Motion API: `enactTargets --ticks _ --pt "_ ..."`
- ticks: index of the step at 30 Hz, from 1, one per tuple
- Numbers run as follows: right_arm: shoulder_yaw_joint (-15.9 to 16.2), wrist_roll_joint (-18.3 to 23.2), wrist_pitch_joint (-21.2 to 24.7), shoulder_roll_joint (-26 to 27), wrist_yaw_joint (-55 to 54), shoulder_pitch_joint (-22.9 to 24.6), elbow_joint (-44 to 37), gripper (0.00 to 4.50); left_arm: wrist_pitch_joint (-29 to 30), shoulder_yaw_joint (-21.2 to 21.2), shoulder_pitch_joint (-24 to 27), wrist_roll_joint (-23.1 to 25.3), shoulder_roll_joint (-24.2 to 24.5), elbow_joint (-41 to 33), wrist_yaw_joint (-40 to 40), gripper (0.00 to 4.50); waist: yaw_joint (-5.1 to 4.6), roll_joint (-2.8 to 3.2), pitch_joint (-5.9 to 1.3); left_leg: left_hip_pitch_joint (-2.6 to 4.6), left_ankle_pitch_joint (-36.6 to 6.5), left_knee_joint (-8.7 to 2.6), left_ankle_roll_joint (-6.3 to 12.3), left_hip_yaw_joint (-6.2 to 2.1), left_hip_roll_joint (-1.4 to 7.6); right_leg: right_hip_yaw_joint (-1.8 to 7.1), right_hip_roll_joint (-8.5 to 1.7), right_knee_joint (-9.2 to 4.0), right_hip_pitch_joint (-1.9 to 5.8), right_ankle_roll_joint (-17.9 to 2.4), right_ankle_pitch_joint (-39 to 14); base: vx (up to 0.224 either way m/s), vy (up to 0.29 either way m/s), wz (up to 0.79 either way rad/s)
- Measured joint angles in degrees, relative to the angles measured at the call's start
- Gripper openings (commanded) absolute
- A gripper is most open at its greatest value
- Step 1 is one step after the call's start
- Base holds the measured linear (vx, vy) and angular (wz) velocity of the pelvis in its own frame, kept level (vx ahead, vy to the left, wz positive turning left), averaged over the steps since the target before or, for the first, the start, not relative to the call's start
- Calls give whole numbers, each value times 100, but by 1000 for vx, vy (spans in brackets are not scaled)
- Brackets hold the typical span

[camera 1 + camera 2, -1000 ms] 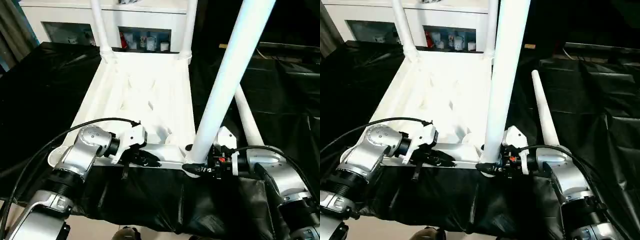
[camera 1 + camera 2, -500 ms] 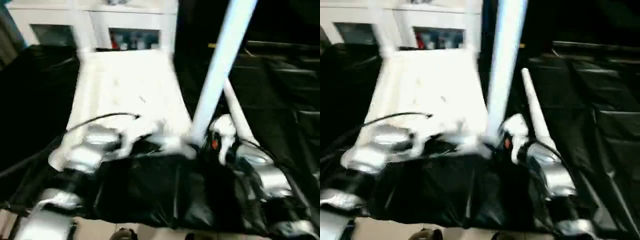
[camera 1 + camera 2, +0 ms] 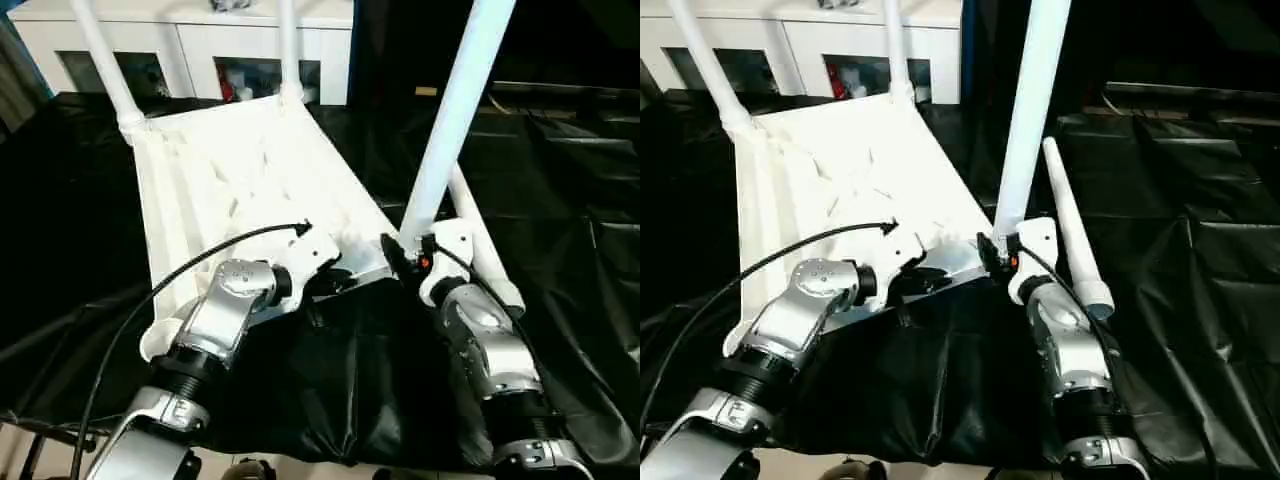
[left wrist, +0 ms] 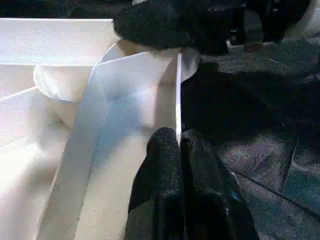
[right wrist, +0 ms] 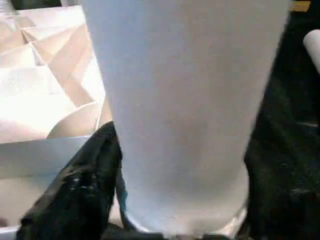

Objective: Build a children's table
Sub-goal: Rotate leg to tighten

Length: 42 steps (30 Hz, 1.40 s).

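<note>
The tabletop [image 3: 240, 190] is laid underside up on black sheeting, and a leg [image 3: 450, 120] is stood nearly upright in its near right socket, long axis rising steeply. That leg is straddled at its foot by the right gripper [image 3: 400, 262], the farther one; whether it is gripped cannot be told. The tabletop's near rim is pinched by the closed left gripper [image 4: 179, 150]. The socket joint is hidden behind the fingers, and a loose leg [image 3: 1070, 225] is lain beside the tabletop's right edge.
</note>
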Motion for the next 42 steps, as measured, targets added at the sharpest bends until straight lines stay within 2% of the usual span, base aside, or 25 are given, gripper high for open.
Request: enactTargets --ticks 2,5,13,18,21,23,27,35,42 --pt "5 -3 -13 -63 157 0 1 381 20 0 34 0 5 -62 -6 0 0 2 -1 -1 0 0 0 0 -1 1 0 -1 0 5 -3 0 0 0" --pt "152 -14 -35 -310 632 29 -46 384 23 -22 98 -19 73 -193 -157 0 7 3 -1 -10 -1 -4 0 0 0 -1 0 -2 -3 13 -9 0 0 0" --pt "609 274 -82 -1194 2605 437 -546 384 -204 -80 212 -346 612 -293 -1235 0 55 18 2 -20 -1 1 4 -2 3 -6 1 2 -2 19 -17 0 0 0" --pt "905 553 310 -1835 3900 472 -877 384 -420 -111 205 -461 889 -190 -1947 0 59 28 8 -26 -1 21 4 -1 3 0 0 5 4 15 -15 0 0 0" --pt "1042 656 421 -2071 4447 458 -961 384 -462 -145 125 -562 999 -31 -2292 0 97 31 8 -26 -1 20 4 -1 4 -1 0 7 5 15 -15 0 0 0" --pt "1117 678 494 -2237 4789 442 -1018 359 -571 -183 32 -573 1034 132 -2508 0 143 31 9 -28 -1 23 5 0 5 -1 -1 8 7 15 -15 0 0 0" --pt "1211 710 561 -2307 5109 436 -1070 342 -690 -262 -69 -579 1146 267 -2787 0 202 30 9 -29 -1 22 5 1 6 0 -2 8 9 16 -15 0 0 0" --pt "1273 737 795 -2363 5271 472 -1234 277 -843 -252 -80 -596 1182 393 -3014 0 215 29 9 -30 -1 19 5 2 5 2 -4 7 15 18 -17 0 0 0" --pt "1231 742 873 -2368 5261 576 -1375 270 -846 -270 -79 -634 1181 407 -3035 0 242 32 7 -29 -1 17 5 2 5 2 -4 6 16 22 -19 0 0 0"
